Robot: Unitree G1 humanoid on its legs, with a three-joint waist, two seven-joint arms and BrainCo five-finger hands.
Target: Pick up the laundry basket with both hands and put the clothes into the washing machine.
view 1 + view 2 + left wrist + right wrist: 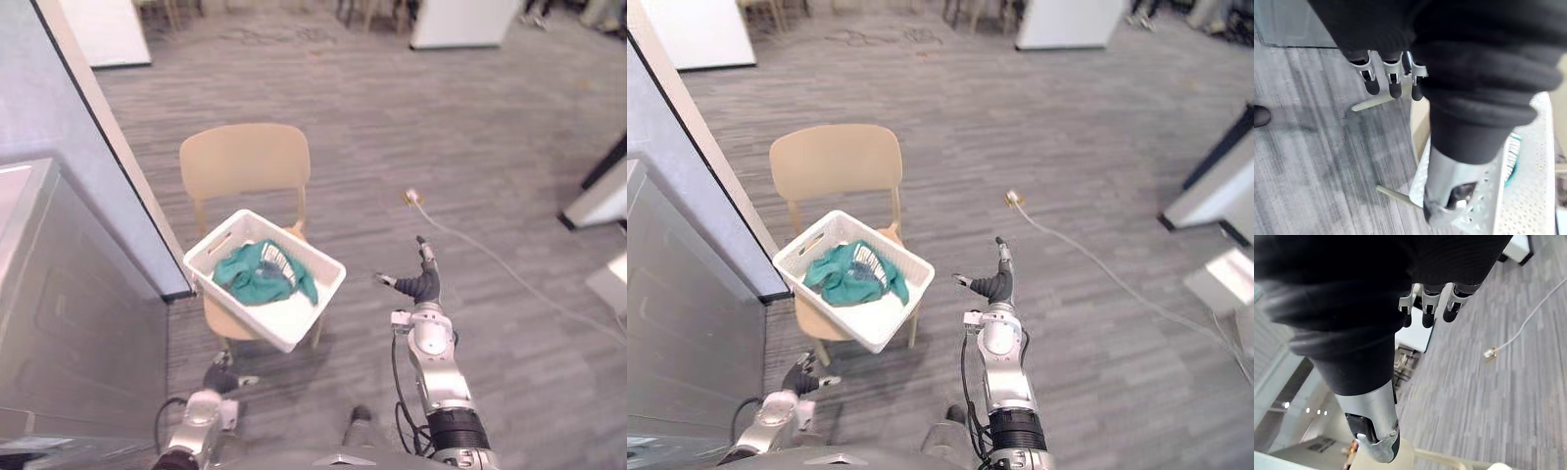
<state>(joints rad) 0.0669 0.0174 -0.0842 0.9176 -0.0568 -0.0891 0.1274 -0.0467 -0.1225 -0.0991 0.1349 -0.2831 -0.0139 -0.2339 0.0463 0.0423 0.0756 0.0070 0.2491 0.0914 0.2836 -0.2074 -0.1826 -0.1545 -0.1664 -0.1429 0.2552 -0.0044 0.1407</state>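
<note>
While the white laundry basket (pixel 286 321) is seen resting on the seat of a beige wooden chair (pixel 245 162), neither hand is laid on it. A teal garment (pixel 257 274) with a striped white part is heaped inside the basket, toward the side nearest the chair's backrest. One corner of the basket is turned toward the robot and reaches out past the front edge of the seat.

The left hand (pixel 220 377) is found low, below and in front of the basket's near corner, close to the chair's front legs. In the left wrist view its fingers (pixel 1371 85) are held fairly straight and the thumb (pixel 1449 196) is spread away from them, with nothing gripped; the basket's perforated wall (pixel 1537 196) is shown just past the thumb, but contact cannot be told.

The right hand (pixel 423 284) is raised to the right of the basket, well apart from it, over bare floor. Its fingers (pixel 1427 316) are stretched out and its thumb (pixel 1376 435) is set apart, and nothing is held.

A white cable (pixel 470 255) with a plug is laid on the grey floor beyond the right hand. A grey appliance (pixel 59 294) is placed to the left of the chair.
</note>
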